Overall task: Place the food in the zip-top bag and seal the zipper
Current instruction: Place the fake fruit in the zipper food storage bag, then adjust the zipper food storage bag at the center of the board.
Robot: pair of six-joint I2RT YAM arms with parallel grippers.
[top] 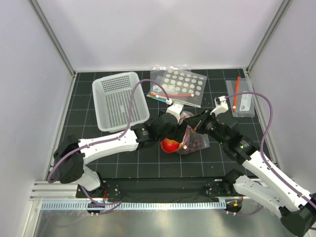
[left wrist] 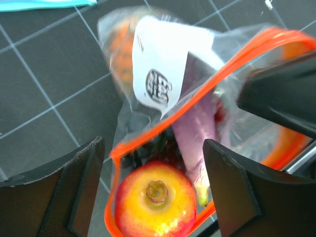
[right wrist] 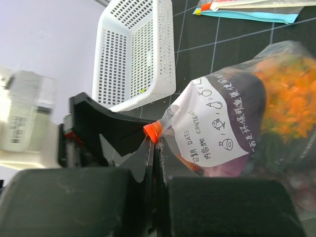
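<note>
Right claw (right wrist: 154, 153) pinches zip-top bag (right wrist: 217, 123) | left wrist: pomegranate (left wrist: 155, 202) within zipper (left wrist: 197, 94)

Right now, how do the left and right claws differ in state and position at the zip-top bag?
The left claw is open and holds nothing; the right claw is shut on the zip-top bag at its red-orange zipper corner. The left claw straddles the pomegranate at the bag's mouth; the right claw sits at the bag's edge. Both are at that bag.

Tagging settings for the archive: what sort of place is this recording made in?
Probably a lab test cell, not a kitchen: plain white panel walls on metal posts, a black gridded mat, a toy pomegranate as prop.
</note>
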